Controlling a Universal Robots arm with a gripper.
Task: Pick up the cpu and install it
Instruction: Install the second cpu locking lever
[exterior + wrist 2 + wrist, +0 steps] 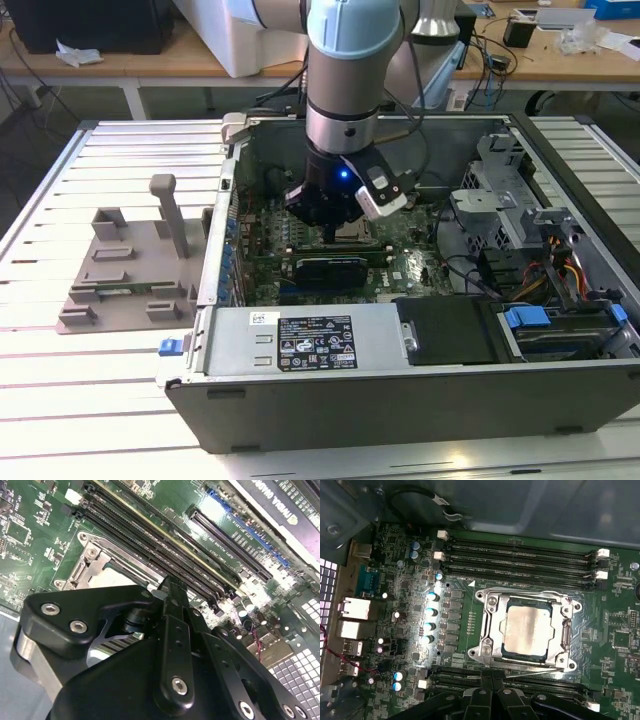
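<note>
Sitting in socket (pixel 527 630): cpu (pixel 526 628), gripper (pixel 492 682) beside

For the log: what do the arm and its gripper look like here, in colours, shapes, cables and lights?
The arm is a thick silver-grey cylinder with a pale blue joint cap. Below it sits a black wrist block carrying a small blue light and a white-and-black box mounted at its side. The gripper is matte black, built of flat jointed links held by silver screws. Dark cables trail behind the arm.
</note>
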